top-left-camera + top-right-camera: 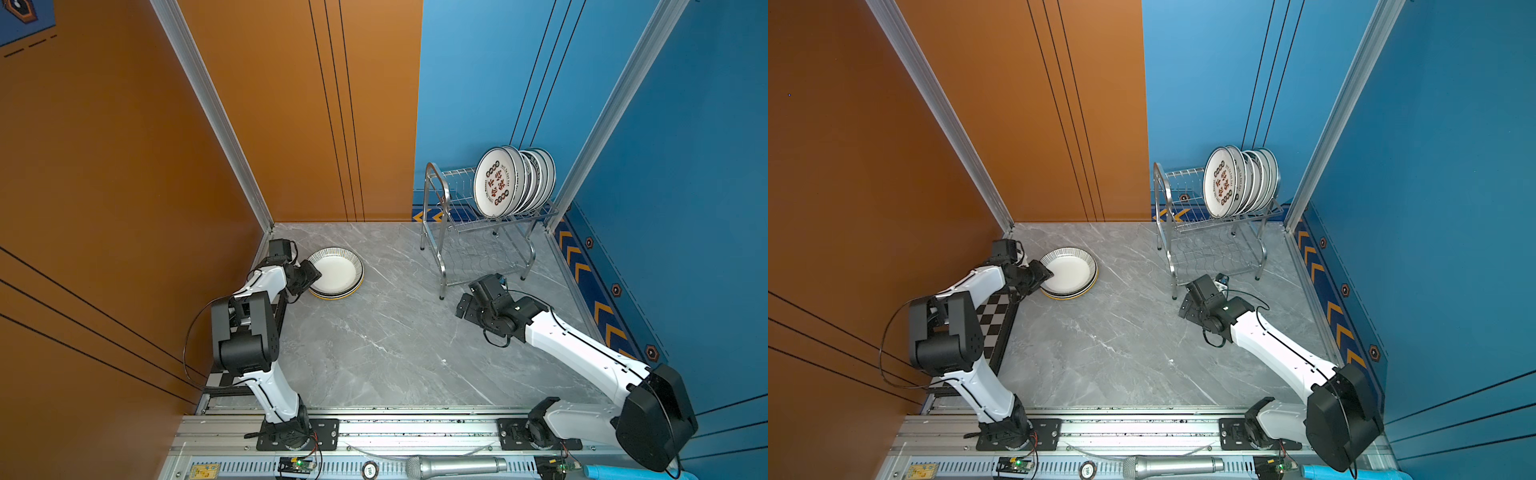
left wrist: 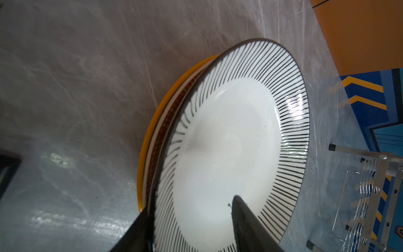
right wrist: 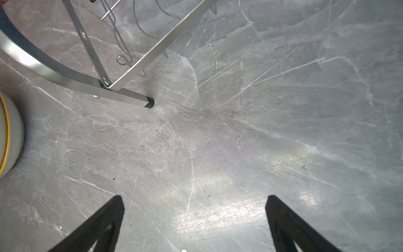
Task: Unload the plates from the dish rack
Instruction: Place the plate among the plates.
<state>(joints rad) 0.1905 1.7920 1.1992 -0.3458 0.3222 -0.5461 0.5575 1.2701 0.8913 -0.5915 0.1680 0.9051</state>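
Several white plates [image 1: 496, 183] [image 1: 1223, 183] stand on edge at the right end of the dish rack's [image 1: 436, 183] [image 1: 1160, 187] top shelf; the front one bears red-black characters. The lower shelf holds nothing. A short stack of plates [image 1: 336, 272] [image 1: 1069, 272] lies flat on the table at the far left. A finely striped plate [image 2: 229, 131] tops it, over a yellow-rimmed plate [image 2: 152, 122]. My left gripper [image 1: 313, 274] [image 1: 1044, 274] [image 2: 192, 205] is open, its jaws straddling the striped plate's near rim. My right gripper [image 1: 463, 307] [image 1: 1185, 309] [image 3: 194, 196] hangs open over bare table by the rack's front leg [image 3: 148, 102].
The grey marble table [image 1: 395, 332] is walled by orange panels on the left and blue panels behind and to the right. A chequered board [image 1: 994, 316] lies under the left arm. A microphone [image 1: 453, 465] rests on the front rail.
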